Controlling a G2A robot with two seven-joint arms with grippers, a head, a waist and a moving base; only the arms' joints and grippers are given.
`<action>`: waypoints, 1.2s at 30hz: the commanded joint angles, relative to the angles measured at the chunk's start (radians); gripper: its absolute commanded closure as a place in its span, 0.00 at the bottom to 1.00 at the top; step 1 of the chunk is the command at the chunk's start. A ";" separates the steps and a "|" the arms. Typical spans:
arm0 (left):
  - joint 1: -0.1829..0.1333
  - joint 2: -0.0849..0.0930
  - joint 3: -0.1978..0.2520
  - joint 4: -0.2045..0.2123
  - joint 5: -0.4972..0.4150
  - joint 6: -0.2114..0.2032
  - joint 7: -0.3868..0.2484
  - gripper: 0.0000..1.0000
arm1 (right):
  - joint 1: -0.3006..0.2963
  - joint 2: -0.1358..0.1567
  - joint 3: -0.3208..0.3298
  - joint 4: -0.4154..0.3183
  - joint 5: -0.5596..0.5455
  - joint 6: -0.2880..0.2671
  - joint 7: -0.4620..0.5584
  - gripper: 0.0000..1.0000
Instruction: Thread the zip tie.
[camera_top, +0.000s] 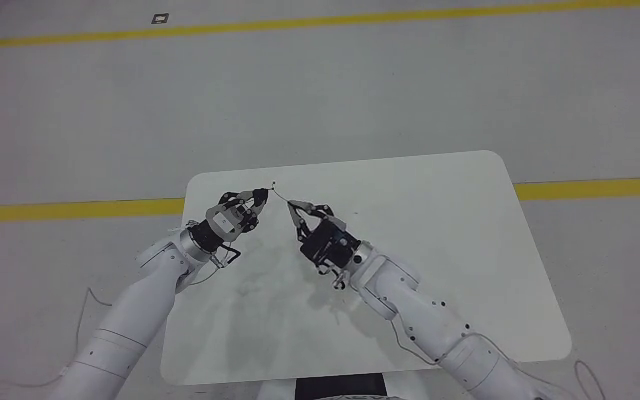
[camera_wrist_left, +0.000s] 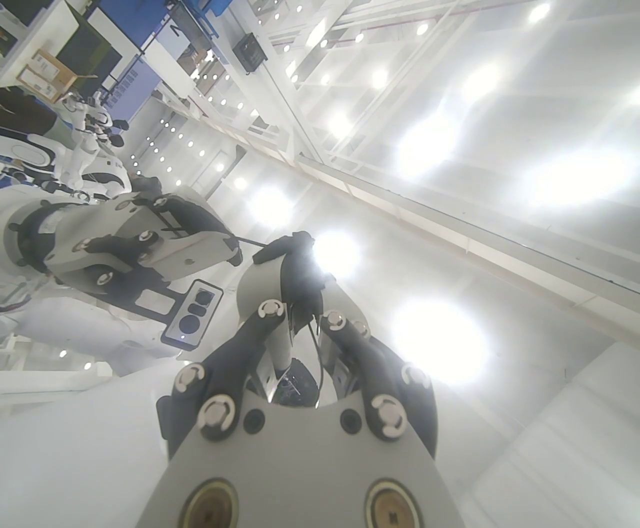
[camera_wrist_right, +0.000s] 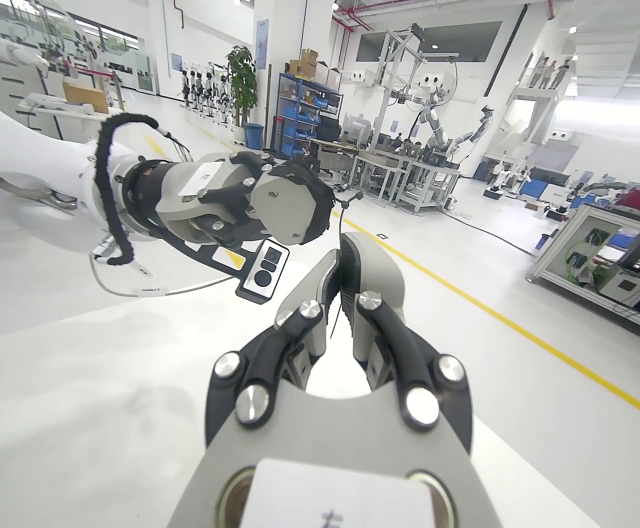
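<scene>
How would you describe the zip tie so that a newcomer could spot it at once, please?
Start at the white table; over its far part the left claw and the right claw nearly meet. The zip tie runs between them, pinched by both. It is a hair-thin black strap, far slimmer than the bulky grey-and-black claws around it.
</scene>
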 joint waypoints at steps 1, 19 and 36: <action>0.000 0.000 0.000 0.000 0.000 0.000 0.000 1.00 | 0.010 0.008 -0.008 0.002 0.000 0.016 0.015 1.00; 0.000 0.000 0.000 0.000 0.000 0.000 0.000 1.00 | 0.046 0.083 -0.053 -0.022 0.000 0.134 0.073 1.00; 0.000 0.000 0.000 0.000 0.000 0.000 0.000 1.00 | 0.160 0.172 -0.230 0.000 0.000 0.130 0.084 1.00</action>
